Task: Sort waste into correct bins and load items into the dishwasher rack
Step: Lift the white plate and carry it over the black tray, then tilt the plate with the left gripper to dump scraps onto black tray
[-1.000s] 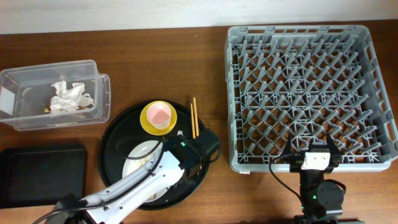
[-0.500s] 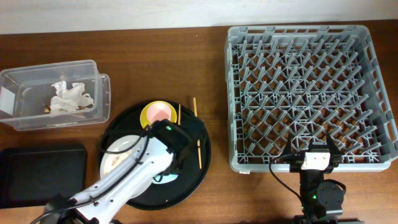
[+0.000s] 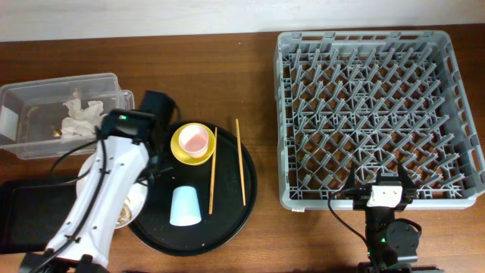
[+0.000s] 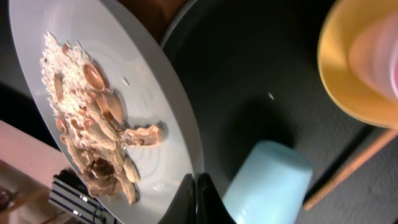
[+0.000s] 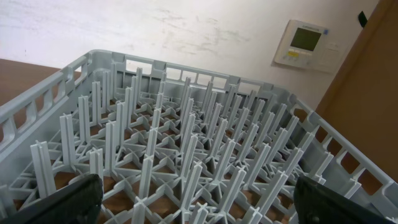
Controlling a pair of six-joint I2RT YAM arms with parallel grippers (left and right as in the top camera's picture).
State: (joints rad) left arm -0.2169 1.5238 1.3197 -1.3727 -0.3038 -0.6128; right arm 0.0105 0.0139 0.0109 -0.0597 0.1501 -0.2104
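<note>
My left gripper is shut on the rim of the grey-white plate, which holds beige food scraps. In the overhead view the plate sticks out past the left edge of the round black tray, mostly under my arm. A light blue cup lies on its side on that tray. A pink cup sits in the yellow bowl. Two chopsticks lie beside them. The dishwasher rack holds nothing. My right gripper is open at the rack's front edge.
The clear box at the far left holds white tissue. The flat black tray lies in front of it, partly under my left arm. The rack's pegs fill the right wrist view.
My left arm has swung left, carrying the plate from the round tray's middle to its left edge. The blue cup and both chopsticks now show uncovered. The right arm has not moved.
</note>
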